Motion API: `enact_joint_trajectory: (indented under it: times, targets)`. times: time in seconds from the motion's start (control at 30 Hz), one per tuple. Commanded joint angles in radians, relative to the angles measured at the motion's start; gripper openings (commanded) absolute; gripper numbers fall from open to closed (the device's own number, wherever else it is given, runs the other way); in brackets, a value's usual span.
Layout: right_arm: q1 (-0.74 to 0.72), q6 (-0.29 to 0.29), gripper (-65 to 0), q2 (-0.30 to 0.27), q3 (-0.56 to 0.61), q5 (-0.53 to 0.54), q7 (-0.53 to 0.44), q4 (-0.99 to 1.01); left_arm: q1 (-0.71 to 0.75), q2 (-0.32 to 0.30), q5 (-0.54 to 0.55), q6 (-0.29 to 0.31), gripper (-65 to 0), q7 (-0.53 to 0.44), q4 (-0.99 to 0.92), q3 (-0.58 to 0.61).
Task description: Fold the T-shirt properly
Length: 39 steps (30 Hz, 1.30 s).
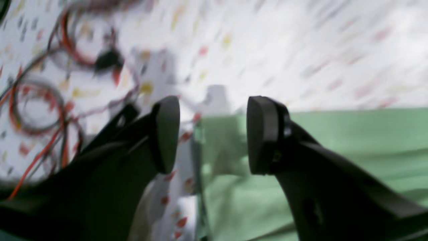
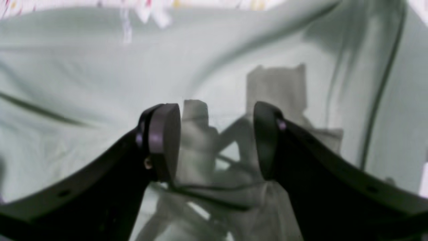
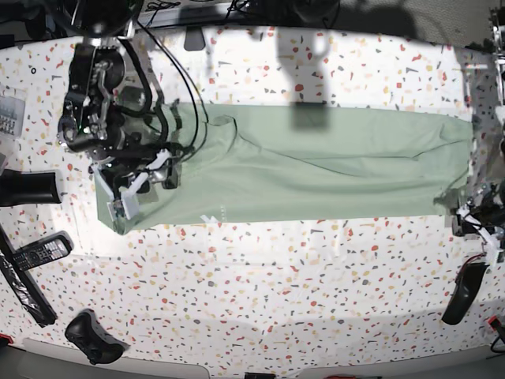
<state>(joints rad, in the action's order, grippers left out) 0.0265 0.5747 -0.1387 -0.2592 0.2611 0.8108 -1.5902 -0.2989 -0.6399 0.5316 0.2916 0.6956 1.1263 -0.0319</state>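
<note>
My right gripper (image 2: pixel 215 140) hangs open over the T-shirt (image 3: pixel 316 166) near the table's (image 3: pixel 260 300) left end; my left gripper (image 1: pixel 214 134) is open at the shirt's right-end corner. I'd pinch both corners squarely before lifting. No containers hold anything here.

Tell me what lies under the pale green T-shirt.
The pale sage-green fabric T-shirt, folded into a long band, lies on the white speckled terrazzo-pattern tabletop, which shows all around it. Whatever sits directly beneath the cloth is covered and cannot be seen.
</note>
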Motion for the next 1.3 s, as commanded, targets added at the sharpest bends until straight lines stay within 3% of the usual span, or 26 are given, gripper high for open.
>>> enact_joint_trajectory:
  times: [0.0,0.07,0.27,0.43,0.5,0.6,0.63,0.77,0.83,0.97,1.1,1.27]
  targets:
    - [-0.021,0.049,-31.2,-0.008,-0.003,0.013,-0.018,-0.023,-0.022,-0.030,0.027,0.014,-36.2,-0.010,0.029,-0.007]
    - [-0.023,0.123,-31.2,-0.011,-0.003,0.045,-0.020,-0.052,-0.022,-0.037,0.061,0.021,-36.2,0.014,0.043,-0.007]
    - [0.025,0.123,-31.2,-0.010,-0.003,0.136,-0.025,-0.282,0.014,-0.037,0.055,0.058,-36.2,0.039,0.076,-0.007]
    - [0.227,0.123,-31.2,-0.008,-0.003,0.135,-0.034,-0.480,0.153,-0.037,-0.039,0.067,-36.2,0.014,0.253,-0.007]
    - [0.320,0.123,-31.2,-0.008,-0.003,0.135,-0.038,-0.523,0.202,-0.036,-0.042,0.026,-36.2,0.008,0.327,-0.007]
    - [0.435,0.123,-31.2,-0.008,-0.003,0.135,-0.043,-0.563,0.218,-0.036,-0.043,-0.120,-36.2,0.011,0.365,-0.013]
    - [0.466,0.123,-31.2,-0.008,-0.004,0.135,-0.044,-0.573,0.218,-0.036,-0.042,-0.141,-36.2,0.010,0.362,-0.026]
    - [0.531,0.123,-31.2,-0.008,-0.029,0.135,-0.043,-0.596,0.218,-0.036,-0.011,-0.138,-36.2,0.014,0.294,-0.115]
    - [0.534,0.123,-31.2,-0.008,-0.050,0.136,-0.040,-0.596,0.218,-0.036,0.054,-0.093,-36.2,0.018,0.218,-0.180]
    - [0.533,0.123,-31.2,-0.008,-0.077,0.140,-0.040,-0.596,0.209,-0.037,0.257,0.144,-36.2,0.076,0.034,-0.317]
    - [0.533,0.123,-31.2,-0.008,-0.078,0.144,-0.040,-0.596,0.161,-0.038,0.360,0.306,-36.2,0.158,-0.134,-0.414]
    - [0.533,0.123,-31.2,-0.008,-0.078,0.144,-0.040,-0.596,0.114,-0.045,0.359,0.373,-36.2,0.209,-0.280,-0.425]
